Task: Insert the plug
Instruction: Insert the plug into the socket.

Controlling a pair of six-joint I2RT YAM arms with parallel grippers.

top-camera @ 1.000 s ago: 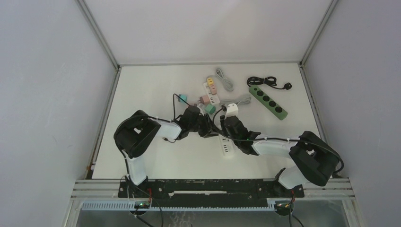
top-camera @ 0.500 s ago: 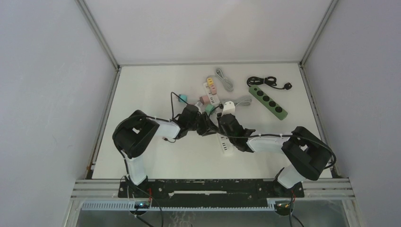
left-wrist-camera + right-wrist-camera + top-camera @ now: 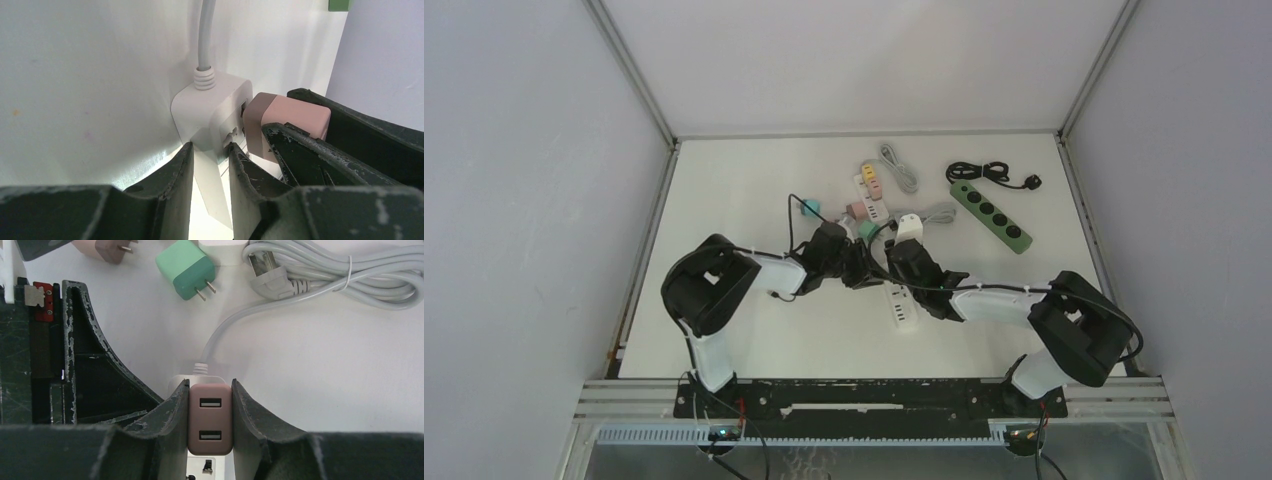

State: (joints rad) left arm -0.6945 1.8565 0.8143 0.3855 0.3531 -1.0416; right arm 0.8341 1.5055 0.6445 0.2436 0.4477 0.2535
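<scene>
A dusty-pink USB charger plug [image 3: 210,425] is clamped between the fingers of my right gripper [image 3: 210,405], its two USB ports facing the camera. It rests against the socket face of the white power strip [image 3: 196,378] at the cord end, and its prongs are hidden. From the left wrist the same plug [image 3: 290,117] meets the strip [image 3: 212,117] near its grey cord. My left gripper [image 3: 210,150] is shut on that strip's end. From above, both grippers meet over the strip [image 3: 903,308] at mid-table.
A green charger plug [image 3: 186,262], a coiled grey cable [image 3: 325,270] and another pink plug [image 3: 107,247] lie just beyond. A green power strip [image 3: 991,216] with a black cord [image 3: 979,172] lies at the back right, and a pink-and-yellow strip [image 3: 871,180] at the back centre.
My right gripper is in about the same place with the pink plug, beside the left gripper over the strip's cord end. The left gripper has barely moved.
</scene>
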